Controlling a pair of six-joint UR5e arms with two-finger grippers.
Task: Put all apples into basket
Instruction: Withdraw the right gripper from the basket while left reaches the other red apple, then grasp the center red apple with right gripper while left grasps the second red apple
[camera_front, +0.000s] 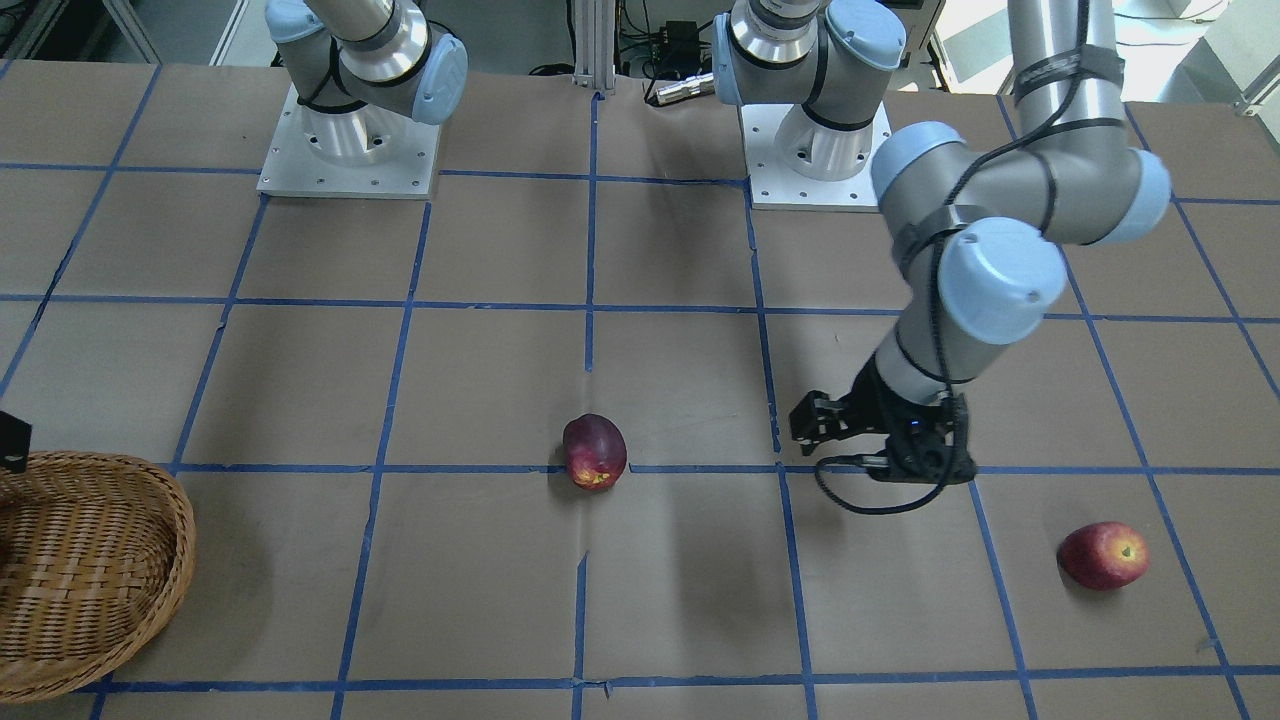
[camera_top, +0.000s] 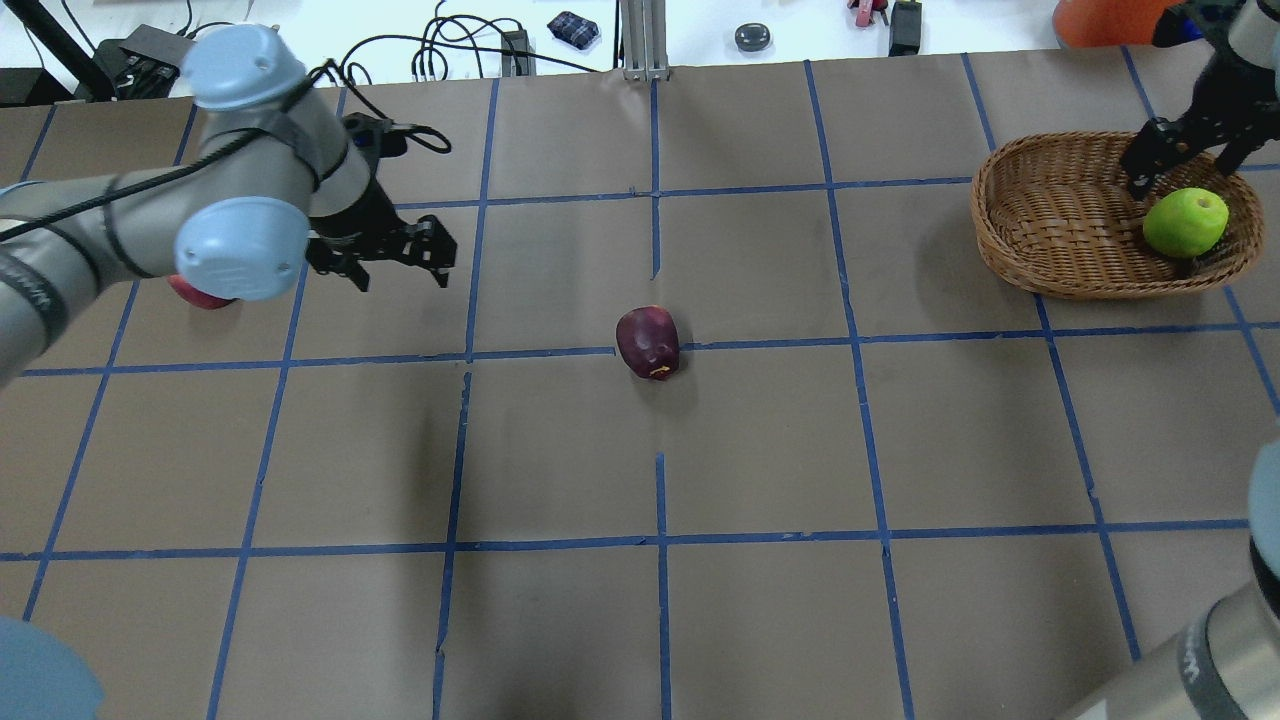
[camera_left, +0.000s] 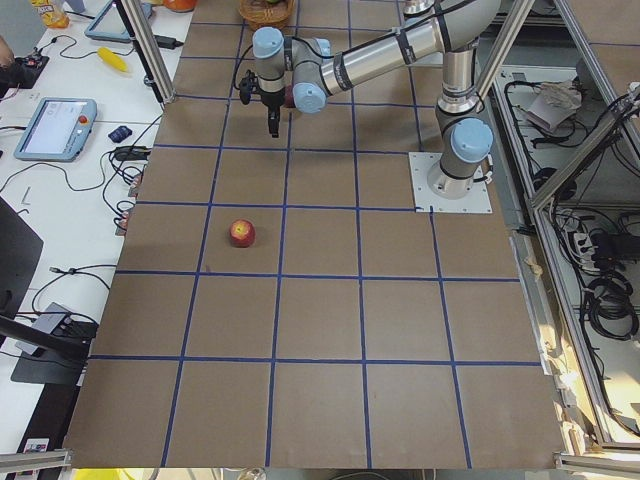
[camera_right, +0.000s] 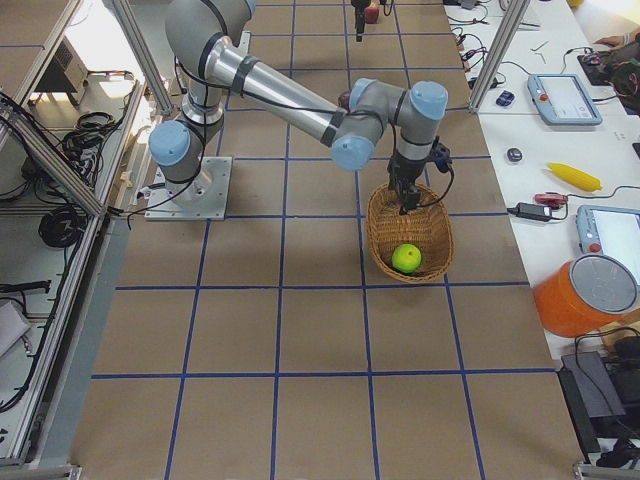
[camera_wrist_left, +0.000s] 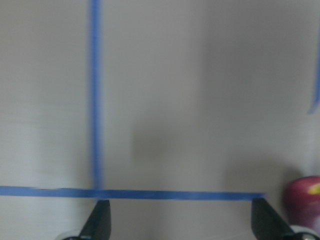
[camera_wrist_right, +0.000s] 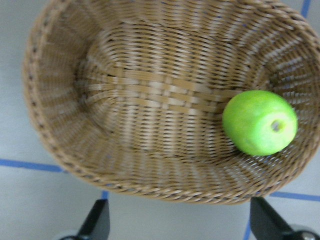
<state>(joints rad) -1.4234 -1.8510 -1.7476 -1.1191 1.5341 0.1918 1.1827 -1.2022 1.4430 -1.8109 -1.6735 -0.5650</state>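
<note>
Hovering spread above the basket (camera_top: 987, 215), the right hand (camera_top: 1183, 172) has the green apple (camera_top: 1186, 222) below it, apparently deposited. The left hand (camera_top: 400, 262), spread for grasping, points straight down at bare desk, the dark apple (camera_top: 648, 342) off to its side.

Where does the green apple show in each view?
Front-facing: not visible; basket cut off at the left edge.
Overhead: green apple upper right, in basket.
Exterior left: too small to tell.
Exterior right: centre, in basket.
Left wrist: absent.
Right wrist: right side, in basket.
Landmark: basket.

Green apple (camera_top: 1185, 222) in basket (camera_top: 1060, 225), two outside
</note>
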